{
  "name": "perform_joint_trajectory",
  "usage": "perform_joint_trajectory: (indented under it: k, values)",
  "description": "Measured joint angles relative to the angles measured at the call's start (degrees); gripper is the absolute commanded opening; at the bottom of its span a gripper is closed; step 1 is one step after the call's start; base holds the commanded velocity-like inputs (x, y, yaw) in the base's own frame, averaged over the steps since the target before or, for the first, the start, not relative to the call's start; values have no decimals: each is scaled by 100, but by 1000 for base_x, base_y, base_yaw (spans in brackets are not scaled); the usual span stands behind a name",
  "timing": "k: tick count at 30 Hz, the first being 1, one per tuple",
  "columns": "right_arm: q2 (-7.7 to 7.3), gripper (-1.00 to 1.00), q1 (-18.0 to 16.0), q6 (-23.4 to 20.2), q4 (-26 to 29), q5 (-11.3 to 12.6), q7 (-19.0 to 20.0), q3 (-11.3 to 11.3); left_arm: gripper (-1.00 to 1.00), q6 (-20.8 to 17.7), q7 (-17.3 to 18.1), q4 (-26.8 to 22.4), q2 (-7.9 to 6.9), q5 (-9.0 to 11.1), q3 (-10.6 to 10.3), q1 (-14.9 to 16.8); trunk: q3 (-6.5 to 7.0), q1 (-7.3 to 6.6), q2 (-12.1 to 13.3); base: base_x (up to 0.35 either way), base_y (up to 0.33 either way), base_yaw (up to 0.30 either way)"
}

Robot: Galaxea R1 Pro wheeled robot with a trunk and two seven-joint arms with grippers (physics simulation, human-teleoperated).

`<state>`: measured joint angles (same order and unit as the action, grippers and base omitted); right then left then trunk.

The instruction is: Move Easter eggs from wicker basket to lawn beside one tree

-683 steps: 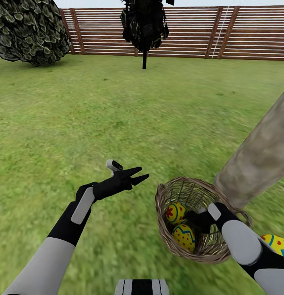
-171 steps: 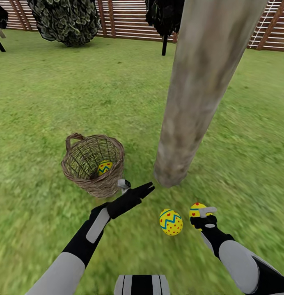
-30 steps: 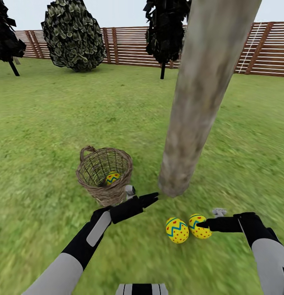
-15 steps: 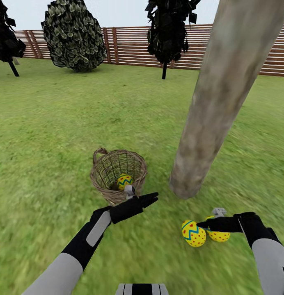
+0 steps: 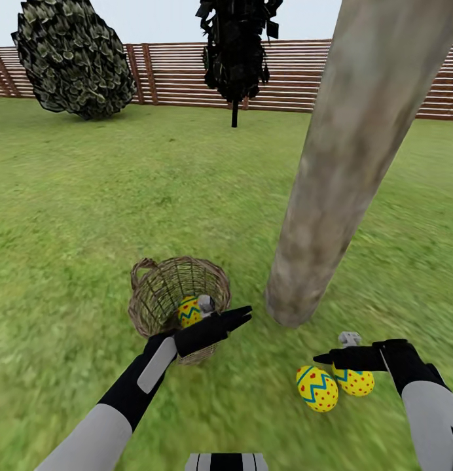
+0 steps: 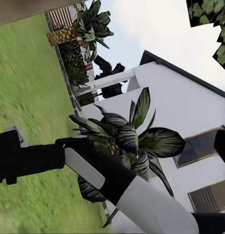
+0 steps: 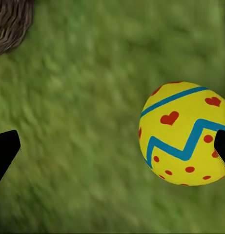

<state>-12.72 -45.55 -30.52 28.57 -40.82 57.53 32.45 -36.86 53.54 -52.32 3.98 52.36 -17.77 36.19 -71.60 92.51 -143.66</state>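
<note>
The wicker basket (image 5: 162, 302) stands on the lawn (image 5: 122, 196) with one yellow Easter egg (image 5: 188, 311) inside. My left gripper (image 5: 243, 315) hovers open at the basket's right rim, empty. Two more eggs (image 5: 317, 388) (image 5: 355, 383) lie on the grass beside the foot of the thick pale tree (image 5: 338, 163). My right gripper (image 5: 322, 358) hangs open just above them with nothing in it. In the right wrist view an egg (image 7: 183, 134) sits close to one fingertip of the right gripper (image 7: 112, 148), and the basket's edge (image 7: 10, 22) shows in a corner.
A brown slat fence (image 5: 174, 72) closes the far side, with a round dark-green bush (image 5: 72, 59) and a thin black-leaved tree (image 5: 234, 46) before it. The left wrist view looks past my right arm (image 6: 107, 175) to a white house (image 6: 180, 107) and leafy plants.
The whole view has shifted, so the camera moved. The basket now lies nearer, right under my left gripper, and the eggs by the trunk sit lower right. Both arms keep their pose.
</note>
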Motion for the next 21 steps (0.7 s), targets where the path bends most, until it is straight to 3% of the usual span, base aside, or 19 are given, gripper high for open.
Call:
perform_joint_trajectory:
  k: [6, 12, 21]
  values:
    - [7, 100, 0, 0, -6, 2, -8, -1, 100, 0, 0, 8, 0, 11, -7, 0, 13, 2, 0, 159, 299, -271]
    - [8, 100, -2, 0, -8, 6, 44, 2, 100, 9, 8, 8, -1, 15, -8, -1, 17, 3, 0, 12, 132, -60]
    - [1, 100, -1, 0, -10, 9, 34, 0, 100, 3, 8, 2, 1, 23, -8, -1, 17, 5, 0, -186, 158, -2]
